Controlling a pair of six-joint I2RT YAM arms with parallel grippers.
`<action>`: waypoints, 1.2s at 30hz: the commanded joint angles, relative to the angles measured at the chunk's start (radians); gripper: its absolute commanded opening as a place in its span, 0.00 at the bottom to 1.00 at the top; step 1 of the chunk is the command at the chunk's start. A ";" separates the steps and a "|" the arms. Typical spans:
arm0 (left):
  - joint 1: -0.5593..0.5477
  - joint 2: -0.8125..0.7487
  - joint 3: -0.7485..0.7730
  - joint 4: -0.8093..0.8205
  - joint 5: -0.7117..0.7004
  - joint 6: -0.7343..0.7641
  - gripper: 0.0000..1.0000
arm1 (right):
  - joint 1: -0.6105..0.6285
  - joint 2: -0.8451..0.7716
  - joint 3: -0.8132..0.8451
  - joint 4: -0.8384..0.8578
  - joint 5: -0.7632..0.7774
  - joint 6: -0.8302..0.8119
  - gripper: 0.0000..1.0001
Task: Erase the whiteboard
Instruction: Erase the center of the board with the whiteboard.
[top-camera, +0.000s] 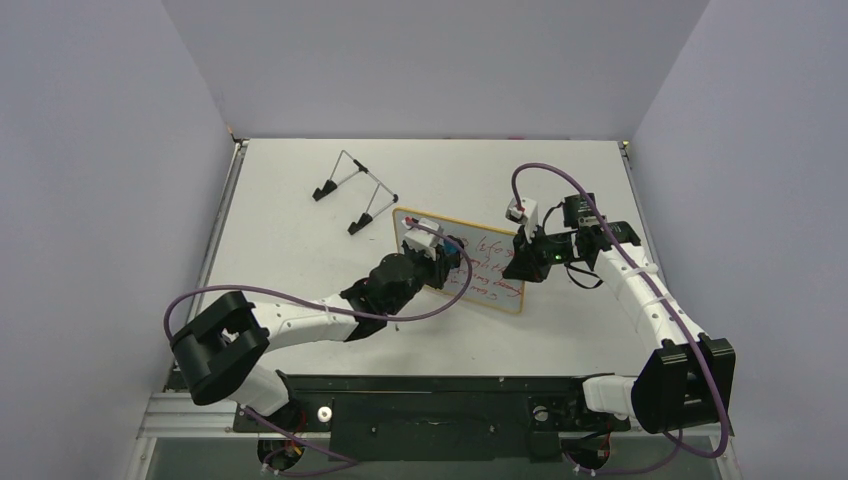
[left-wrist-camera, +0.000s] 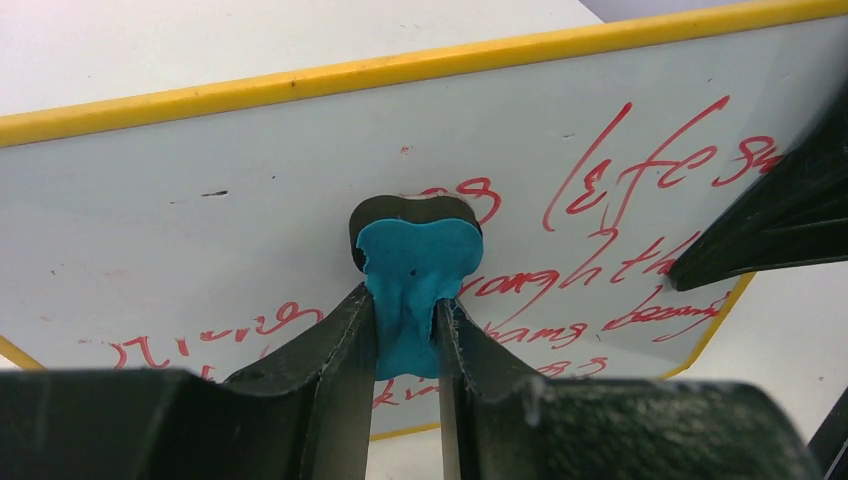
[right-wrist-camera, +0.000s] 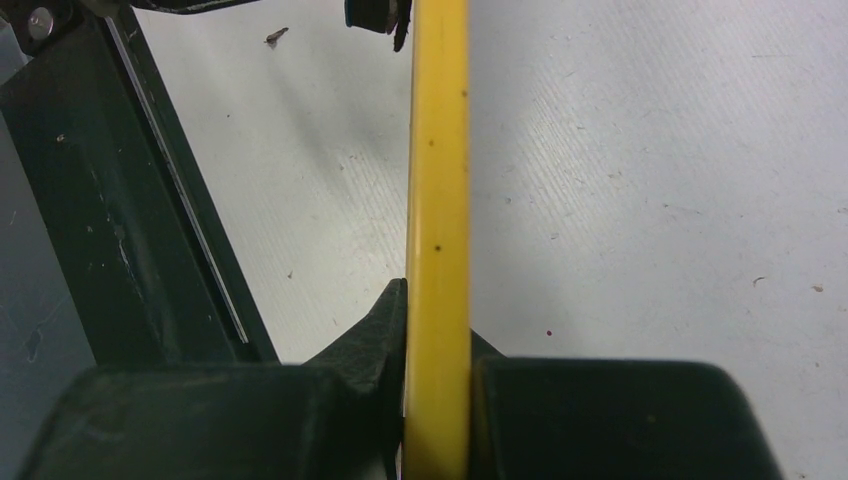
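The whiteboard (top-camera: 490, 270) is held tilted above the table, white with a yellow rim and red handwriting over most of its face (left-wrist-camera: 600, 200). My right gripper (top-camera: 522, 262) is shut on its right edge; the right wrist view shows the yellow rim (right-wrist-camera: 438, 200) edge-on, pinched between my fingers (right-wrist-camera: 385, 330). My left gripper (left-wrist-camera: 408, 340) is shut on a blue eraser (left-wrist-camera: 415, 280), whose dark pad presses against the board's face near its middle. From above, the eraser (top-camera: 452, 245) sits at the board's upper left part.
A thin wire stand (top-camera: 352, 190) with black feet lies on the table (top-camera: 300, 250) at the back left. Purple cables arc off both arms. A black rail (top-camera: 430, 385) runs along the near edge.
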 joint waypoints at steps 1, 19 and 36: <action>-0.002 0.009 0.039 0.003 -0.026 0.005 0.00 | 0.030 0.012 0.004 -0.109 -0.003 -0.045 0.00; -0.024 -0.158 0.103 -0.158 -0.036 -0.001 0.00 | 0.028 0.009 0.004 -0.108 0.001 -0.046 0.00; -0.065 -0.091 0.074 -0.160 -0.029 -0.117 0.00 | 0.026 0.019 0.002 -0.104 -0.001 -0.042 0.00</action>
